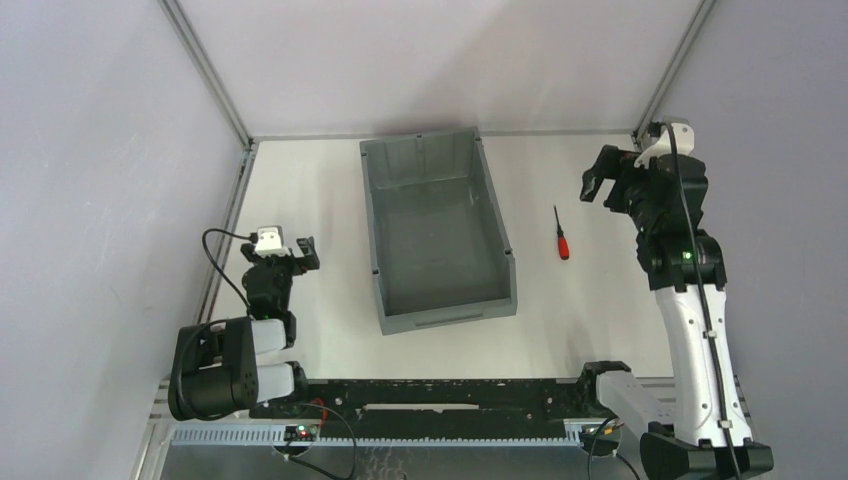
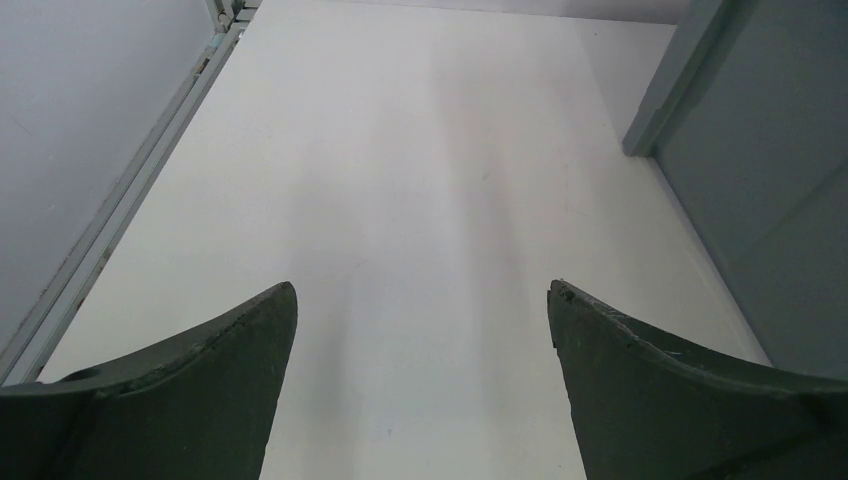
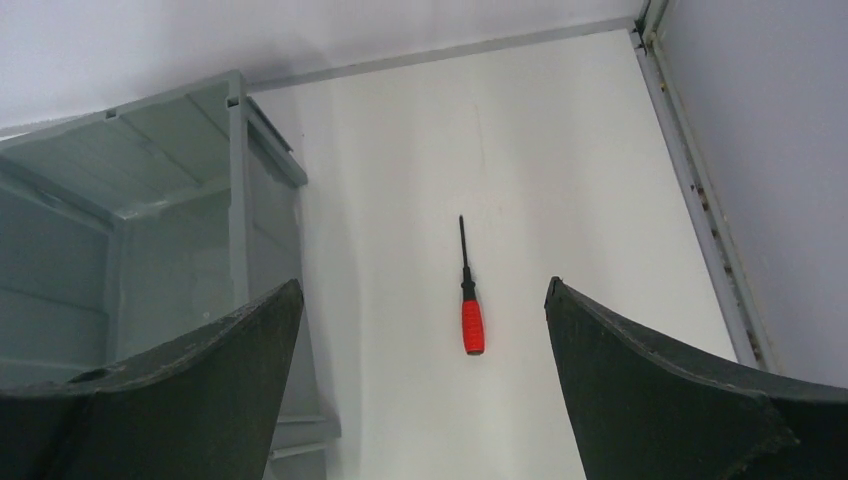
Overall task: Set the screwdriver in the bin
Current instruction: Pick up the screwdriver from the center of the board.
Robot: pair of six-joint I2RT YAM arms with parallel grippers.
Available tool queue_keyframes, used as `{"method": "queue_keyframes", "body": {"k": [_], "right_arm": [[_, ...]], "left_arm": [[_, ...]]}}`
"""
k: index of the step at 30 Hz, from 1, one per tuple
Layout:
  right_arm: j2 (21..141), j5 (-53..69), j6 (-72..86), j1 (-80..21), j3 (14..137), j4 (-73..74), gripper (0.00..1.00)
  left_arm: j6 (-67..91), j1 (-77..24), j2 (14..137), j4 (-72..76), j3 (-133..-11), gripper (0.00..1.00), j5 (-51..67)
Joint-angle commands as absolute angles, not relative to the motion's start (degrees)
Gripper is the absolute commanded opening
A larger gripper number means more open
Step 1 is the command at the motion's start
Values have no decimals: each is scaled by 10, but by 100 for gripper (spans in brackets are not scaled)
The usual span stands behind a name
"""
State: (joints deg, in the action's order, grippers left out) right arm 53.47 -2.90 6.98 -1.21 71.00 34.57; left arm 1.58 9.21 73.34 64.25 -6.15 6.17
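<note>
The screwdriver (image 1: pixel 562 238), with a red handle and thin black shaft, lies flat on the white table right of the bin (image 1: pixel 372 232), shaft pointing to the back. The grey bin stands in the middle and looks empty. My right gripper (image 1: pixel 597 188) is open and empty, held above the table to the right and behind the screwdriver. In the right wrist view the screwdriver (image 3: pixel 471 318) lies ahead between the open fingers of the right gripper (image 3: pixel 420 285), with the bin (image 3: pixel 238 180) to the left. My left gripper (image 1: pixel 293 258) is open and empty, left of the bin.
Grey walls and metal frame rails (image 1: pixel 232 215) close the table on the left, back and right. In the left wrist view the left gripper (image 2: pixel 422 288) faces bare table, with the bin's outer wall (image 2: pixel 760 150) at the right.
</note>
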Motion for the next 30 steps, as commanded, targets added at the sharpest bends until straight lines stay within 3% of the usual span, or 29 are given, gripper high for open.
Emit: {"method": "queue_keyframes", "body": {"k": [1, 19, 30], "right_arm": [[581, -28, 47, -11, 778, 381, 100], [890, -25, 47, -10, 1077, 595, 98], [989, -29, 64, -8, 998, 555, 94]], "left_arm": [[20, 89, 724, 665, -83, 100, 62], [20, 89, 724, 665, -83, 100, 62], [20, 89, 724, 665, -83, 100, 62]]}}
